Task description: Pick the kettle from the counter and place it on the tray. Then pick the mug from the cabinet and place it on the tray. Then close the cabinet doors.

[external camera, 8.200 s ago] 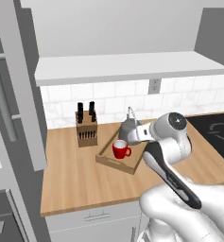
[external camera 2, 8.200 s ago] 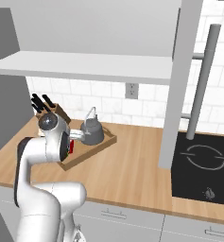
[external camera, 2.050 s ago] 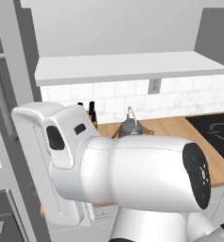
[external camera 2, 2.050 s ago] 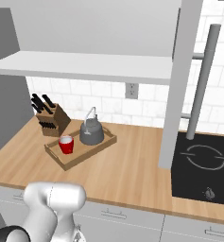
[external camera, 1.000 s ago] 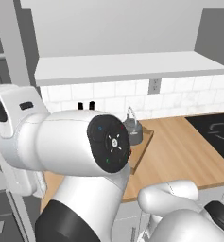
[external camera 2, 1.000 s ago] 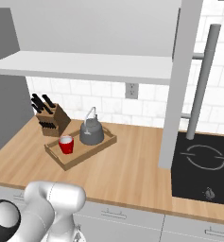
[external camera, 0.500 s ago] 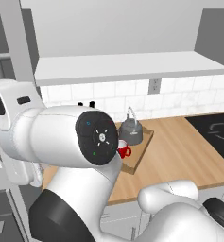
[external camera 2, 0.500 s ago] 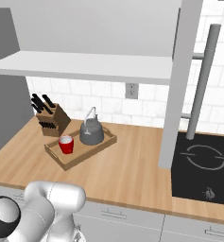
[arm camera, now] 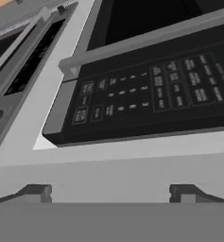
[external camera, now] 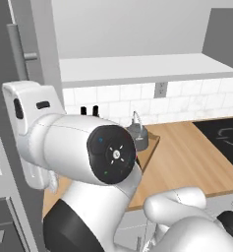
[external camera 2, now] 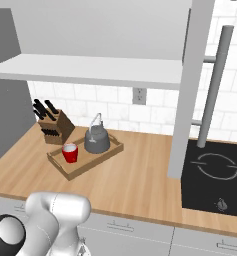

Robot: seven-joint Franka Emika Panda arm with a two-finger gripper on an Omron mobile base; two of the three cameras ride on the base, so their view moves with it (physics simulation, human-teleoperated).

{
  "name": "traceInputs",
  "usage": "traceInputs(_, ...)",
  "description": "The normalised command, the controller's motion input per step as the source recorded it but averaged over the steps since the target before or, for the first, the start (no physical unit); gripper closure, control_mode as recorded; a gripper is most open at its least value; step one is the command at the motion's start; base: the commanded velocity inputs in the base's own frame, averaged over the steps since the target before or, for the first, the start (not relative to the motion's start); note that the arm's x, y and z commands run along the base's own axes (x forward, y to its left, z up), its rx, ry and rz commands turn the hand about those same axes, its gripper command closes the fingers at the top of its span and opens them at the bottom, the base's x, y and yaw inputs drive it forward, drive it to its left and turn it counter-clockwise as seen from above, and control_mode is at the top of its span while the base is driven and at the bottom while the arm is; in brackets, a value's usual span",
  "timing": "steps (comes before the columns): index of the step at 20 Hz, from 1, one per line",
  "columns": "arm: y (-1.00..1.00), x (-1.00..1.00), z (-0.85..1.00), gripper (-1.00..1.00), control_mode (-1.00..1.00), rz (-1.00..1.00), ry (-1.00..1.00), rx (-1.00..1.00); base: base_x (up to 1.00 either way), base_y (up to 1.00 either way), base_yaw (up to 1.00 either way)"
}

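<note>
Kettle (external camera 2: 96, 139) and mug (external camera 2: 70, 152) (at its eight o'clock) sit in tray (external camera 2: 106, 152); gripper (arm camera: 111, 193) fingers spread apart.

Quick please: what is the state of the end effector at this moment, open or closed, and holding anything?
End effector: open, dark fingertips wide apart, holding nothing.

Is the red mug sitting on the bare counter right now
No, the mug sits inside the tray beside the kettle.
</note>
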Motion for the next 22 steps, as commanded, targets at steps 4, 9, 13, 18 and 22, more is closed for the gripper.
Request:
traceInputs(4,-0.57,0.27,0.0,-1.0,-1.0,-0.23,0.0,0.0,0.0,0.0,0.0)
traceInputs(9,-0.64,0.31,0.0,-1.0,-1.0,-0.23,0.0,0.0,0.0,0.0,0.0)
traceInputs(13,-0.6,0.4,0.0,-1.0,-1.0,-0.22,0.0,0.0,0.0,0.0,0.0)
traceInputs(18,-0.63,0.4,0.0,-1.0,-1.0,-0.24,0.01,0.0,0.0,0.0,0.0)
traceInputs(22,-0.64,0.45,0.0,-1.0,-1.0,-0.25,0.08,0.0,0.0,0.0,0.0)
